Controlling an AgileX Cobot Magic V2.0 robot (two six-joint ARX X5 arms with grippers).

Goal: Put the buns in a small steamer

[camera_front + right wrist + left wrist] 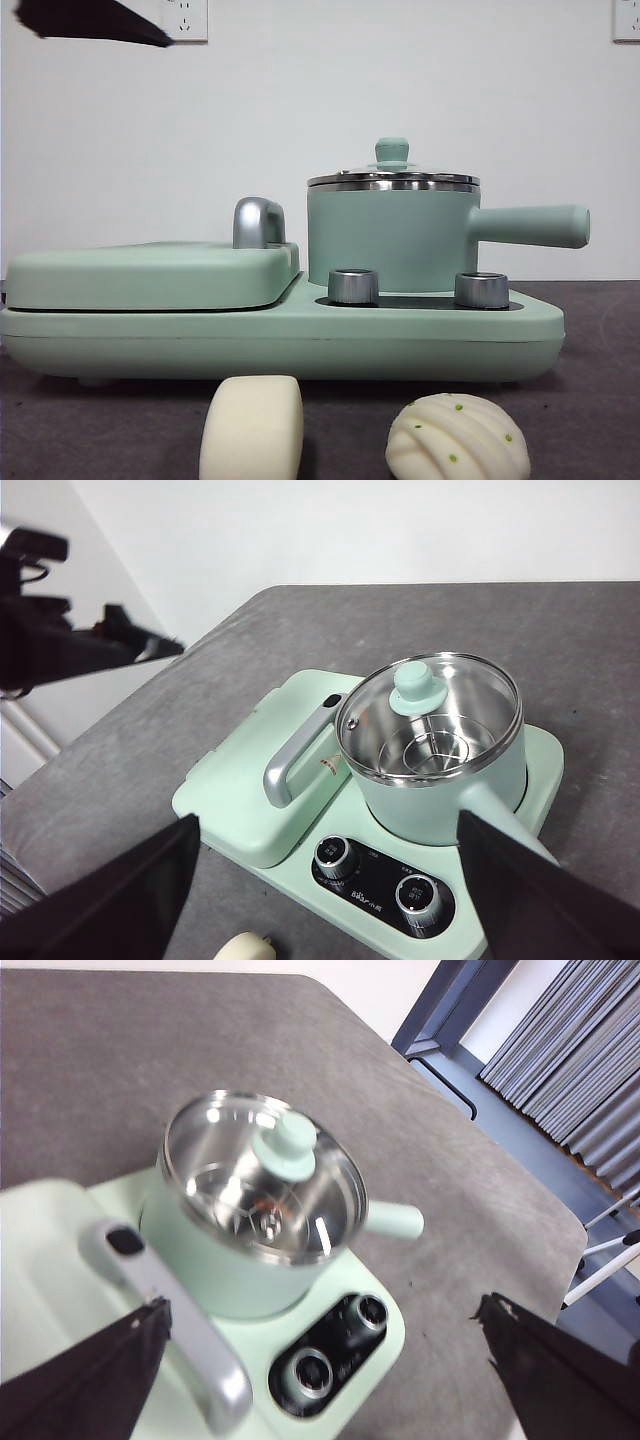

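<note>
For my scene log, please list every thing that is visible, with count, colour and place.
Steamer pot: one, mint green, on the cooker base behind the knobs.
Glass lid: one, green knob, on the pot.
Griddle: one, mint green, shut, beside the pot.
Chrome handle: one, on the griddle.
Knobs: two, silver, at the base's front.
Smooth bun: one, cream, on the table before the base.
Ridged bun: one, cream with green specks, beside it.
Left pincer: open, above the cooker.
Right pincer: open, high in front of the cooker.
</note>
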